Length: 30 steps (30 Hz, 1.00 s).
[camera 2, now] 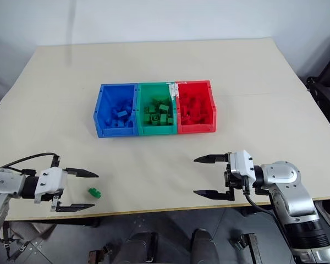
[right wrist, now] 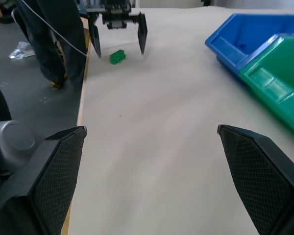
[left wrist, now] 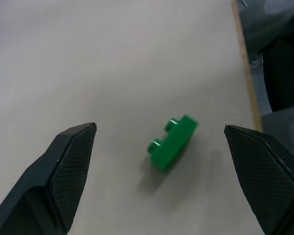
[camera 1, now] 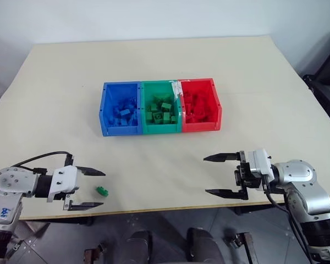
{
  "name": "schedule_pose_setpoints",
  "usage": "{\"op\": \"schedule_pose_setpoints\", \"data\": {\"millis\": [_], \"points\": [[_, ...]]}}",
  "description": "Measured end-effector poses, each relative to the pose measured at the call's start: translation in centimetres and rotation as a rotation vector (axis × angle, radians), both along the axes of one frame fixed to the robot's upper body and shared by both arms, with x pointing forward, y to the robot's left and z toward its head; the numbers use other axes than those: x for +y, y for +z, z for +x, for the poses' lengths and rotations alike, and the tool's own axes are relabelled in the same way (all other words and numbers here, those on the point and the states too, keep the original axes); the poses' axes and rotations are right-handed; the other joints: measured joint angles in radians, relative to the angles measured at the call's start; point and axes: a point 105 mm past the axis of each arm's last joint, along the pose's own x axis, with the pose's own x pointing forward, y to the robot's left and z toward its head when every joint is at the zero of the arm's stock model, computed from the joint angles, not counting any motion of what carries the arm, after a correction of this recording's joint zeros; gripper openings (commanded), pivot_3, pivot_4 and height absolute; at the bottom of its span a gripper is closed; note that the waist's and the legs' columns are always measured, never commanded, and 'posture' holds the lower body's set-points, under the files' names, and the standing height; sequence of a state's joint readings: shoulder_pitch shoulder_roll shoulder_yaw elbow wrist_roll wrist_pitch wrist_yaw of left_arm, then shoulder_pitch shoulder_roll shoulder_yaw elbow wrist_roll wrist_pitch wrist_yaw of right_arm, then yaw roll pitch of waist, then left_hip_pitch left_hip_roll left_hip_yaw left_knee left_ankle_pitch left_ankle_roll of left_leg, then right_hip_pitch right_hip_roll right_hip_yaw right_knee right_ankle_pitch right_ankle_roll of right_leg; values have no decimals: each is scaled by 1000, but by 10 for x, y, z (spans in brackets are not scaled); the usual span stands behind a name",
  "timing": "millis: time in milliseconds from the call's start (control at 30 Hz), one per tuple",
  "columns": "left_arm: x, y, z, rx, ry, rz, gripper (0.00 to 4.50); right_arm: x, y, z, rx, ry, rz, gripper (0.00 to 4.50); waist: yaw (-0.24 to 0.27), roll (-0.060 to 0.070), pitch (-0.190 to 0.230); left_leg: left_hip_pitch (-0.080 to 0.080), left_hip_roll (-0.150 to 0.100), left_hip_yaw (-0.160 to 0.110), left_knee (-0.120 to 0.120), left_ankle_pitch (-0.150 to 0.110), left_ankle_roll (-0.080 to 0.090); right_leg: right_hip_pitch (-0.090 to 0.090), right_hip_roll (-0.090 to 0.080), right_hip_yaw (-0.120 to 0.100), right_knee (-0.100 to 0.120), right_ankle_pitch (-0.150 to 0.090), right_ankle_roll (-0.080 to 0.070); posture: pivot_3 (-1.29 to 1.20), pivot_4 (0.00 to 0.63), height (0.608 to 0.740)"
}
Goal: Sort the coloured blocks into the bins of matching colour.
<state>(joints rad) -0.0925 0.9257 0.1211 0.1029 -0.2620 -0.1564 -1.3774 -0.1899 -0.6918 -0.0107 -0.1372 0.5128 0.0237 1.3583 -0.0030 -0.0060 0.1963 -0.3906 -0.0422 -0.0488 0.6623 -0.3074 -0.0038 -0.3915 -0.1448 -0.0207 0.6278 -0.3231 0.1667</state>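
A green brick (camera 1: 103, 191) lies near the desk's (camera 1: 165, 60) front edge, just ahead of the wide-open left gripper (camera 1: 93, 188); the right gripper (camera 1: 217, 175) is open and empty; the bins (camera 1: 159, 107) sit mid-desk

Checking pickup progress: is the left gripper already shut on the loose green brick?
No, the left gripper is open, and the green brick lies on the table between its fingers, untouched.

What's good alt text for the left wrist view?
A small green brick lies studs sideways on the pale table, between the two open black fingers of the left gripper, not touched by either. The table edge and dark floor show beyond it.
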Motion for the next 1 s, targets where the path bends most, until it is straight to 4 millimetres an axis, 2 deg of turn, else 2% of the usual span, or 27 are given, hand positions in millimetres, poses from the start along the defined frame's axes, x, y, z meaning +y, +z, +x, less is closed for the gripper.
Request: {"op": "schedule_pose_setpoints", "data": {"millis": [100, 400, 500, 600, 667, 900, 1000], "points": [[2, -6, 3, 25, -9, 20, 3883, -1, -2, -3, 6, -14, -1, 4500, 1, 0, 0, 0, 0, 0, 0, 0, 0, 0, 0, 0, 0, 0, 0, 0, 150, 740], [3, -8, 2, 30, -53, 28, 1133, -6, -1, -4, -4, -66, 9, 4500, 1, 0, 0, 1, 1, 1, 0, 0, 0, 1, 0, 0, 0, 0, 0, 0, 150, 740], [3, -8, 1, 28, -66, 13, 338, -5, 1, -2, -15, -72, 11, 4500, 1, 0, 0, 1, 1, 1, 0, 0, 0, 1, 0, 0, 0, 0, 0, 0, 150, 740], [-3, -8, 4, 13, -59, -29, 331, -5, 1, -2, -19, -76, 10, 4500, 3, 0, 0, 1, 1, 1, 1, 0, 0, 1, 0, 0, 0, 0, 0, 0, 150, 740], [-14, -2, 11, -4, -33, -118, 331, -6, 1, -1, -22, -81, 8, 4500, 7, 0, 0, 0, 1, 0, 2, 0, 1, 1, 0, 0, 0, 0, 1, 0, 150, 740], [-58, 60, 41, -125, -10, -390, 331, -10, 2, 3, -36, -135, 11, 4500, 4, -1, 0, 0, 0, -1, 3, 0, 1, 1, 0, 0, 1, 1, 1, 0, 150, 740], [-77, 82, 61, -153, 30, -476, 331, -18, 3, 6, -44, -202, 26, 4500, 7, -1, 0, 0, -1, -1, 3, 0, 1, 1, 0, 0, 1, 1, 1, 0, 150, 740]]}}
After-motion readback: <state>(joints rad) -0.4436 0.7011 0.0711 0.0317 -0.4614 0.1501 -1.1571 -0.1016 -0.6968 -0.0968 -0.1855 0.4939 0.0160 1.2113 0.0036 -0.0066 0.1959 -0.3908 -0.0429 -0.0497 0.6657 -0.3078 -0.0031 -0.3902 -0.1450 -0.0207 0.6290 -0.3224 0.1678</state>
